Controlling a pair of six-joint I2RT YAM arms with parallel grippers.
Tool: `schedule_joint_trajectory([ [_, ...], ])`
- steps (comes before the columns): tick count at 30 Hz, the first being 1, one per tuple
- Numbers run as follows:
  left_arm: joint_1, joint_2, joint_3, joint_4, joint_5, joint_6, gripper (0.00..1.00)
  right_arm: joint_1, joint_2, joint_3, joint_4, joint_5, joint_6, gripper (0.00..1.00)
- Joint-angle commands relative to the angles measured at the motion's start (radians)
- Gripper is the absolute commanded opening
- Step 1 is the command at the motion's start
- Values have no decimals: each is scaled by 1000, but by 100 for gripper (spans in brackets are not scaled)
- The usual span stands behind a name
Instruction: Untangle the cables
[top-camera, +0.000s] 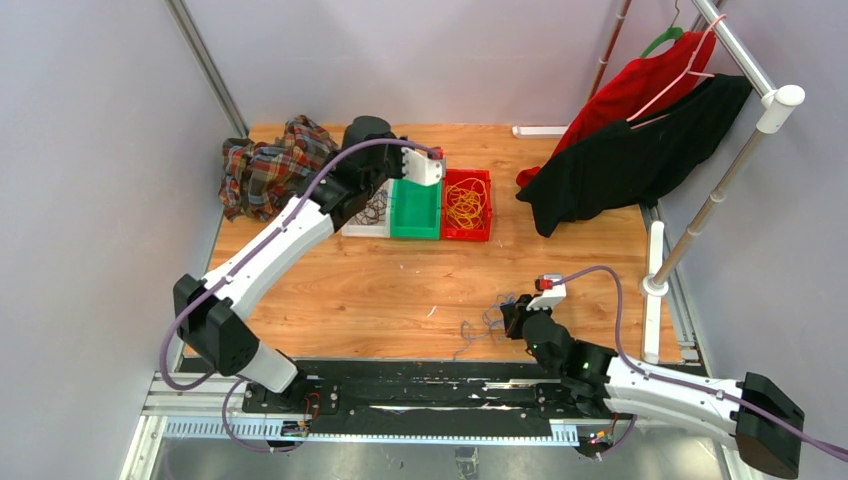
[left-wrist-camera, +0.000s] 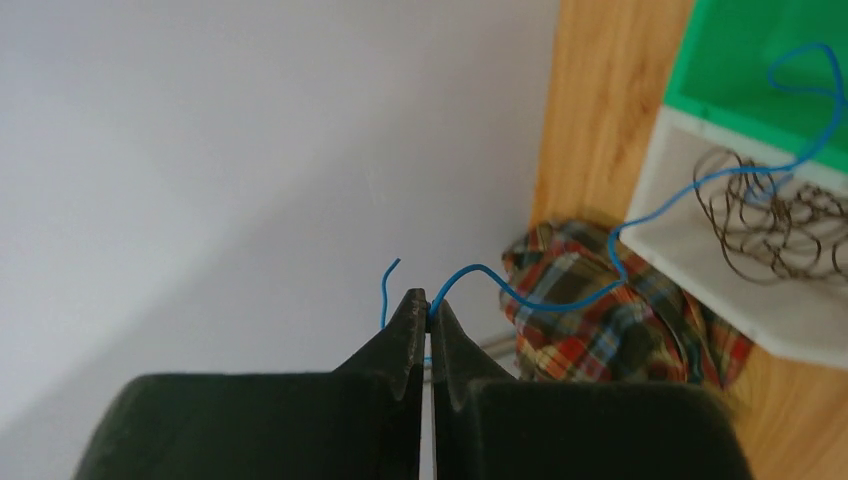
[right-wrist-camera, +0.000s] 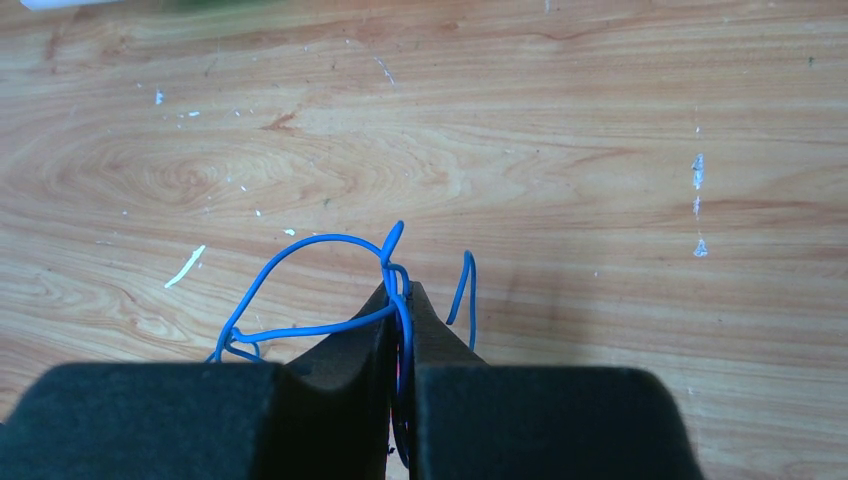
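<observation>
My left gripper is shut on a thin blue cable, pinched at the fingertips. The cable trails right over a white bin holding black cables towards a green bin. In the top view this gripper is raised over the bins at the back. My right gripper is shut on a tangle of blue cables low over the table, as the top view also shows. Yellow cables lie in a red bin.
A plaid cloth lies at the back left, beside the white bin. Red and black garments hang on a rack at the back right. A white stand base is at the right table edge.
</observation>
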Motion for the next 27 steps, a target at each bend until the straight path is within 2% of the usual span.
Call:
schedule_joint_trajectory([
  [1,37,34,3,-149,-153,118,0,-11,-44,3,-35,43,7,2],
  [6,138,62,35,-19,-253,241,0,-13,-57,5,-46,43,3,2],
  [9,201,82,183,41,-259,270,1,-14,-60,8,-48,41,0,2],
  [13,237,124,419,119,-238,217,1,-16,-63,10,-42,41,-2,2],
  [15,226,111,472,45,-183,113,1,-16,-59,9,-34,38,0,2],
  [16,214,91,474,-30,-150,79,1,-16,-57,8,-30,37,0,2],
  [17,197,67,436,-39,-138,72,0,-16,-54,8,-28,36,2,2],
  [20,157,-35,213,161,-95,87,1,-17,-43,7,-22,33,7,2],
  [22,122,-73,123,221,-78,73,0,-18,-41,7,-20,28,8,2],
  [24,86,-86,117,166,-43,3,0,-17,-43,7,-25,26,6,2],
  [27,37,-68,189,15,-4,-129,0,-18,-55,7,-37,32,6,2],
])
